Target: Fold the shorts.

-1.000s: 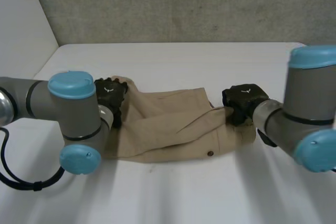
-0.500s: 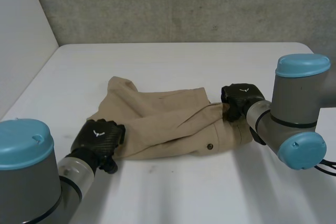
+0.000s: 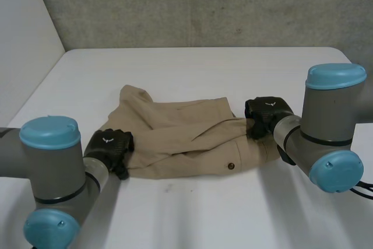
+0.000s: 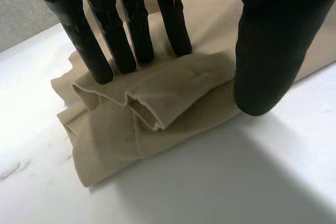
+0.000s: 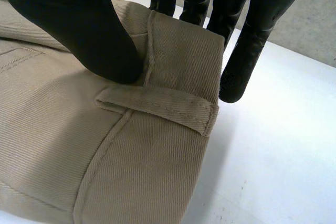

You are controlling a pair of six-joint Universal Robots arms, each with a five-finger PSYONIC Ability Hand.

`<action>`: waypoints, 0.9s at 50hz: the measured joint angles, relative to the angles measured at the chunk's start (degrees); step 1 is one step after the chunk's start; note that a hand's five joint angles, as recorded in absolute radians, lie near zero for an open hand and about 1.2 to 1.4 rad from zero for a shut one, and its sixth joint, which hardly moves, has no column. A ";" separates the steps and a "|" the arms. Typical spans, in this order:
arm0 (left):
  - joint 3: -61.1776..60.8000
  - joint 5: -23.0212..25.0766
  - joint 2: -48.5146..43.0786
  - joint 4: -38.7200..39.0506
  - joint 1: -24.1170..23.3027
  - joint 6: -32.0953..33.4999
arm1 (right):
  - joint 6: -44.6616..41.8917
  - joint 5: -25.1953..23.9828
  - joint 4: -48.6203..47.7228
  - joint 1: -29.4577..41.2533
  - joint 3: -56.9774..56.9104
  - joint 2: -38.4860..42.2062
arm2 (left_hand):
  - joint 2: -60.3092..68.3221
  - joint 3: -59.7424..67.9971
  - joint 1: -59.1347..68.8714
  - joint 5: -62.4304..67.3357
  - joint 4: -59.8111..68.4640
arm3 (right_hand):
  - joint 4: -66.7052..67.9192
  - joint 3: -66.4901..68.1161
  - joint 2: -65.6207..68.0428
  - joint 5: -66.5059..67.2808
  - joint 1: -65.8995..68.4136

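The tan shorts [image 3: 186, 138] lie crumpled across the middle of the white table [image 3: 192, 214], with a dark button [image 3: 231, 165] near the front edge. My left hand [image 3: 109, 148] is at their near left corner. In the left wrist view its straight fingers [image 4: 131, 30] rest on a rolled hem of the shorts [image 4: 157, 108], and the thumb [image 4: 268, 51] stands apart at the cloth's edge. My right hand [image 3: 267, 115] is at the right end. There the thumb [image 5: 79, 19] and the fingers [image 5: 247, 40] pinch the waistband of the shorts [image 5: 79, 145] beside a belt loop [image 5: 157, 109].
A grey wall [image 3: 192, 4] runs behind the table's far edge. Bare white table surrounds the shorts on all sides. The left arm's blue-capped joint [image 3: 49, 135] stands at the near left and the right arm's [image 3: 335, 80] at the right.
My left hand has left the far left corner of the shorts and come down to their near left corner. The right hand has kept its hold and barely moved.
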 measured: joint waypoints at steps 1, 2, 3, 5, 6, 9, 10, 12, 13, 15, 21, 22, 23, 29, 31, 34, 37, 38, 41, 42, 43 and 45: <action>0.26 -0.01 -0.46 0.63 -0.02 0.01 | -0.03 0.00 -0.03 0.00 0.02 0.00 | 4.76 4.36 2.27 4.73 4.93 | 0.00 0.00 0.00 0.02 0.06; 0.31 -0.01 -0.57 0.92 -0.03 0.01 | -0.04 0.00 -0.04 0.00 0.02 0.00 | 5.32 4.71 2.68 5.04 5.26 | 0.00 0.00 0.00 0.02 0.07; 0.33 -0.01 -0.65 1.23 -0.03 0.01 | -0.06 0.00 -0.04 0.00 0.02 0.00 | 7.18 6.78 5.53 7.02 7.31 | 0.00 0.00 0.00 0.03 0.07; 0.30 0.01 -0.72 2.18 -0.01 0.01 | -0.33 0.00 -0.06 0.01 0.03 0.00 | 14.68 14.09 14.48 14.41 14.77 | 0.00 0.00 0.00 0.02 0.07; 0.26 0.02 -0.69 2.59 0.02 0.01 | -0.51 0.00 -0.07 0.02 0.05 0.00 | 19.05 18.17 18.03 18.35 18.79 | 0.00 0.00 0.00 0.02 0.07; 0.04 0.10 -0.45 3.71 0.22 0.00 | -1.29 0.00 -0.08 0.05 0.09 -0.03 | 23.69 22.08 21.52 22.81 23.61 | 0.00 0.00 0.00 0.02 0.07; -0.05 0.16 -0.22 3.99 0.31 -0.01 | -1.94 0.00 -0.07 0.08 0.13 -0.04 | 24.41 22.83 22.27 23.25 24.32 | 0.00 0.00 0.00 0.02 0.00; -0.15 0.23 0.11 4.12 0.38 -0.01 | -2.92 -0.01 -0.03 0.13 0.20 -0.05 | 24.89 23.29 22.83 23.53 24.82 | 0.00 0.00 0.00 0.02 0.06; -0.25 0.31 0.56 4.16 0.45 -0.01 | -3.75 -0.01 0.02 0.17 0.25 -0.07 | 24.99 23.43 22.96 23.53 24.98 | 0.00 0.00 0.00 0.02 0.07; -0.49 0.48 1.66 3.98 0.54 -0.03 | -4.46 -0.01 0.05 0.21 0.29 -0.09 | 25.09 23.64 23.22 23.53 25.00 | 0.00 0.00 0.00 0.02 0.07; -0.89 0.92 4.09 2.50 0.56 -0.03 | -12.46 0.15 0.52 0.87 0.73 -0.94 | 25.00 23.95 23.19 23.53 24.88 | 0.00 0.00 0.00 0.02 0.07; -0.88 1.00 4.31 2.21 0.57 -0.03 | -13.38 0.20 0.56 0.96 0.80 -1.14 | 24.66 23.84 23.09 23.51 24.69 | 0.00 0.00 0.00 0.02 0.07; -0.85 1.11 4.55 1.80 0.59 -0.02 | -14.50 0.26 0.59 1.05 0.89 -1.43 | 24.66 23.82 23.07 23.50 24.64 | 0.00 0.00 0.00 0.02 0.07; -0.57 1.45 4.72 0.12 1.02 0.00 | -17.20 0.42 0.64 1.26 1.39 -2.56 | 19.67 19.42 18.41 20.56 19.87 | 0.00 0.00 0.00 0.03 0.07; -0.47 1.49 4.68 -0.63 1.29 0.00 | -17.47 0.41 0.64 1.26 1.61 -2.76 | 17.98 17.53 16.55 18.60 18.03 | 0.00 0.00 0.00 0.03 0.07; -0.30 1.53 4.70 -1.92 1.59 0.00 | -17.55 0.32 0.62 1.28 1.93 -2.88 | 15.65 15.39 14.70 15.96 15.76 | 0.00 0.00 0.00 0.02 0.06; -0.04 1.55 4.83 -3.02 1.71 0.00 | -17.49 0.23 0.59 1.29 2.11 -2.87 | 14.41 14.14 13.54 14.52 14.42 | 0.00 0.00 0.00 0.03 0.07; 0.18 1.56 4.91 -3.50 1.74 0.00 | -17.46 0.19 0.58 1.30 2.16 -2.86 | 13.74 13.39 12.94 13.76 13.74 | 0.00 0.00 0.00 0.03 0.07; 0.79 1.58 5.02 -4.23 1.78 0.00 | -17.40 0.12 0.58 1.35 2.22 -2.82 | 13.52 13.12 12.92 13.58 13.58 | 0.00 0.00 0.00 0.03 0.07; 0.93 1.58 5.01 -4.31 1.79 0.00 | -17.40 0.11 0.58 1.35 2.22 -2.81 | 13.52 13.12 12.92 13.58 13.58 | 0.00 0.00 0.00 0.03 0.07; 1.13 1.58 4.99 -4.42 1.83 0.00 | -17.40 0.11 0.58 1.36 2.22 -2.79 | 13.51 13.11 12.92 13.49 13.58 | 0.00 0.00 0.00 0.03 0.07; 1.72 1.58 4.88 -4.56 2.02 0.00 | -17.40 0.09 0.59 1.40 2.22 -2.75 | 13.51 13.11 12.92 13.48 13.58 | 0.00 0.00 0.00 0.03 0.07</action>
